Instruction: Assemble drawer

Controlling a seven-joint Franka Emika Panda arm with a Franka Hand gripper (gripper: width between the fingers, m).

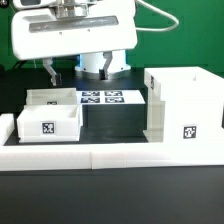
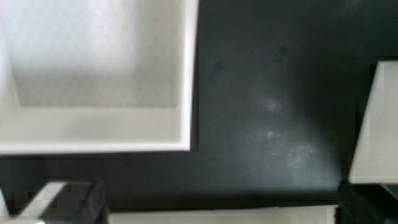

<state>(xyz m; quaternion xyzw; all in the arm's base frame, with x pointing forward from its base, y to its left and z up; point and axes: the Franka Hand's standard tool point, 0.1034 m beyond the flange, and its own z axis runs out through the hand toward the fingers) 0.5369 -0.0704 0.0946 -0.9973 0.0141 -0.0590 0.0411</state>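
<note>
Wrist view looks down on one shallow drawer tray (image 2: 98,80), a white open box with nothing in it. It lies on the black table (image 2: 267,110) just ahead of the gripper (image 2: 210,205). The jaws stand wide apart, a dark finger (image 2: 63,205) at each side, with bare table and a white edge between them and nothing held. A white edge (image 2: 377,120) shows on the far side of the gripper from the tray; which part it belongs to cannot be told.

In the exterior view two trays sit below the gripper. The front tray (image 1: 48,122) carries a black-and-white square tag (image 1: 47,128) on its near wall, and the rear tray (image 1: 50,98) sits just behind it. Both look empty, and I cannot tell which of them the wrist view shows.

The drawer housing (image 1: 182,105), a taller white box, stands well apart from the gripper toward the exterior view's right, with a tag of its own (image 1: 188,131) low on its near face. Between trays and housing lies the marker board (image 1: 103,98), printed with several tags whose patterns are too small to read. A long white rail (image 1: 110,152) edges the table, nearest the exterior camera.
</note>
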